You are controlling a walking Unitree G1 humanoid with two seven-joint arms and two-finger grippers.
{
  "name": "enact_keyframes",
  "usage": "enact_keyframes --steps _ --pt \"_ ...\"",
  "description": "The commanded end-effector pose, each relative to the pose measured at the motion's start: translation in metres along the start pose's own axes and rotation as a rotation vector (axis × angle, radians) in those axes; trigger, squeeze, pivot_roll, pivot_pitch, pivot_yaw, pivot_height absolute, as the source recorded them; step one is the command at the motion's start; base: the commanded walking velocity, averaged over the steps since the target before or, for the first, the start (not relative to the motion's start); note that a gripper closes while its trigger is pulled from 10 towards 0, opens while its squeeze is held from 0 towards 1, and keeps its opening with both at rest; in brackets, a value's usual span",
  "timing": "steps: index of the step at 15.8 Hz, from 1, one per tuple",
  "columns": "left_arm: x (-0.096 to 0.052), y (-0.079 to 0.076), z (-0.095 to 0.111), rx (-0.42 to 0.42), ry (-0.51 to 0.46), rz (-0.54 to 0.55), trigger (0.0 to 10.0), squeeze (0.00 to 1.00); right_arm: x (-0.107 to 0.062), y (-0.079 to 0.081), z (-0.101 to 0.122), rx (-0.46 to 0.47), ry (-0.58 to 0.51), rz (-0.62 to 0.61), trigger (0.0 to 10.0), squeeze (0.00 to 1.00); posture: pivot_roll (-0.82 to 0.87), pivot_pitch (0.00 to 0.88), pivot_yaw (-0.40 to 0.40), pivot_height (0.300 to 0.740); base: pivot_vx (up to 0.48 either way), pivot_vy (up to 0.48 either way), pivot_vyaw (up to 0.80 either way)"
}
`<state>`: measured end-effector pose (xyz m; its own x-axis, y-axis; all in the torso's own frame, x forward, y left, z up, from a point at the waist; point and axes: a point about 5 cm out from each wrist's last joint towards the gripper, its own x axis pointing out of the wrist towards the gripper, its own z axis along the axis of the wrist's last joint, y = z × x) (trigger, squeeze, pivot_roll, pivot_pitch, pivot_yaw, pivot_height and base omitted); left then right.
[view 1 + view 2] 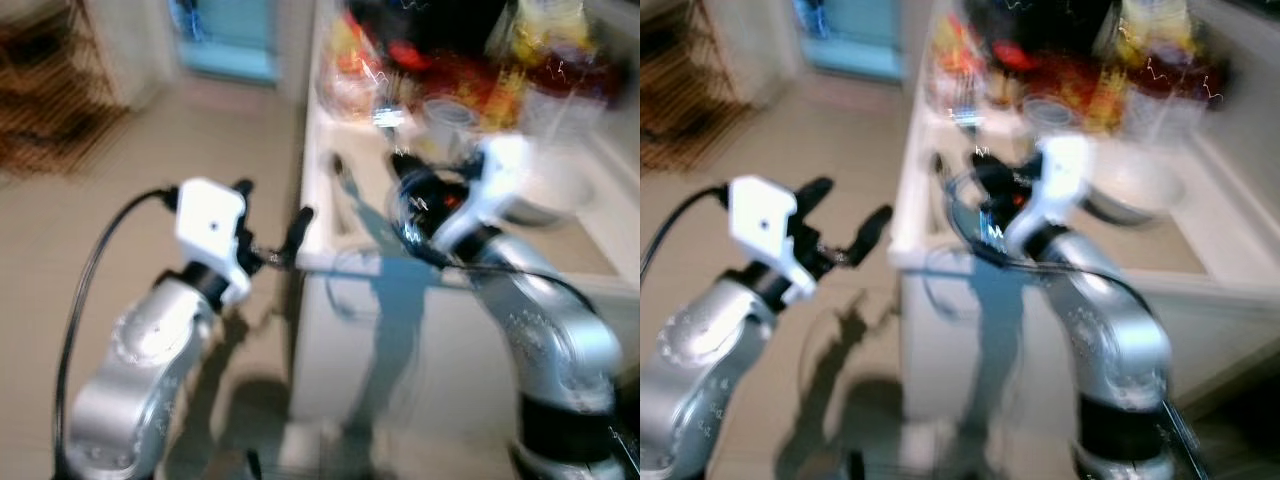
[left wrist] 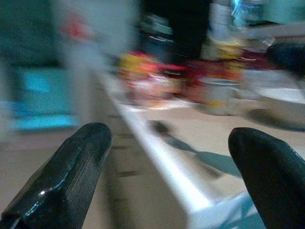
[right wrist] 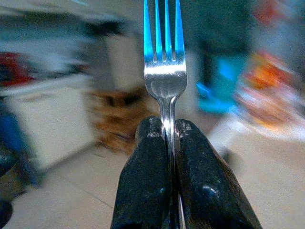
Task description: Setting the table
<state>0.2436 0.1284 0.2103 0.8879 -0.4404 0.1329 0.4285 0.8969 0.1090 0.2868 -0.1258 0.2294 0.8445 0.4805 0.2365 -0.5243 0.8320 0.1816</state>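
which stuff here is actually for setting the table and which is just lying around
For the job:
- fork, clamped in the right pincer
- white table
- left pincer, open, at the table's edge

Just lying about:
- blurred colourful packets and jars
- pale bowl

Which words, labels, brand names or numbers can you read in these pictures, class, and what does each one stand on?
None can be read.
The packets and jars at the back of the table: colourful wrappers, too blurred to read any print.
The fork clamped in the right gripper: plain metal, no marking visible.
The left gripper, open beside the table edge: plain black fingers, no lettering.
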Motion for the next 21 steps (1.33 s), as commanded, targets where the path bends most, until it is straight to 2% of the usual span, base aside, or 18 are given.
enact_keyframes --steps 1,11,15,18,21 --pt "-0.002 0.0 -0.005 0.012 0.026 0.018 10.0 0.0 -0.002 0.007 0.002 -0.019 -0.028 0.04 10.0 0.0 0.06 0.0 -0.085 0.74 0.0 0.0 0.0" --pt "0.002 -0.003 -0.01 0.044 0.047 0.013 10.0 0.0 -0.009 0.0 -0.003 -0.054 -0.035 -0.001 10.0 0.0 0.05 0.0 -0.08 0.74 0.0 -0.469 0.0" --pt "0.008 -0.005 -0.009 0.054 0.039 0.004 10.0 0.0 -0.012 -0.009 0.0 -0.061 -0.045 -0.055 10.0 0.0 0.04 0.0 -0.068 0.74 0.0 -0.48 0.0" --pt "0.009 -0.002 -0.015 0.088 0.071 0.038 10.0 0.0 -0.013 -0.017 -0.005 -0.075 -0.022 -0.138 10.0 0.0 0.04 0.0 -0.068 0.74 0.0 -0.48 0.0" --pt "0.01 0.0 -0.014 0.097 0.07 0.054 10.0 0.0 -0.013 -0.021 -0.006 -0.085 -0.012 -0.166 10.0 0.0 0.04 0.0 -0.066 0.74 0.0 -0.48 0.0"
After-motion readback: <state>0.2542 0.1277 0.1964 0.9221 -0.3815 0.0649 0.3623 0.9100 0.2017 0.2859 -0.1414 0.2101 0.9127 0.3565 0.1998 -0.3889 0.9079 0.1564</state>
